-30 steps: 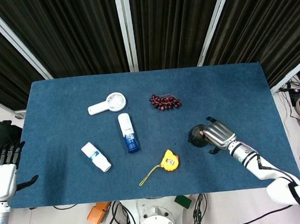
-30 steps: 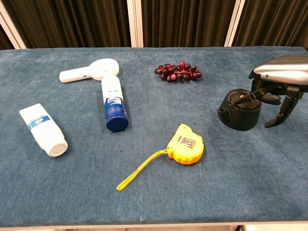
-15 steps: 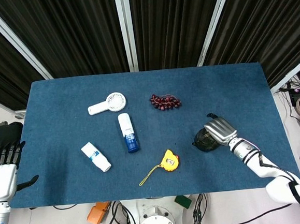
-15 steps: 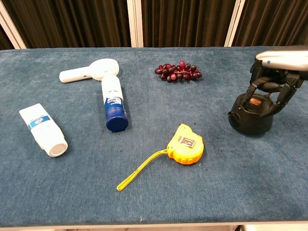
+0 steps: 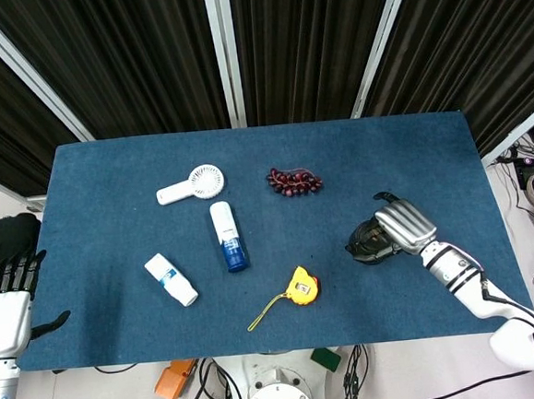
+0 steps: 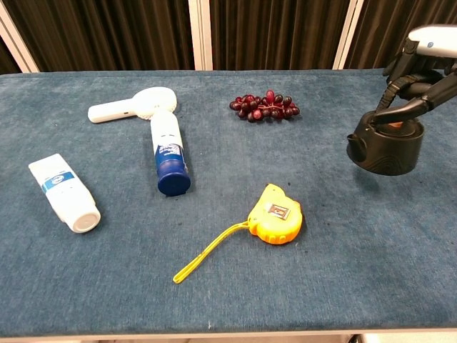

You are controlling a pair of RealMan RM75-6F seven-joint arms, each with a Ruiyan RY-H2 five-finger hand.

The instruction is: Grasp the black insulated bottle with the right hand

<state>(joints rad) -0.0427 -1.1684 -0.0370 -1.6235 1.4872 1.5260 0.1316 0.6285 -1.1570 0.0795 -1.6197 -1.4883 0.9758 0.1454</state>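
Chest view shows the right hand [image 6: 421, 78] clamped over the top of the black insulated bottle [image 6: 385, 145], which has lifted clear of the blue table [image 6: 214, 286] near its right edge, where a second ago it stood on the cloth. The grasp looks made. The left hand [image 5: 11, 298] hangs open off the table's left edge.
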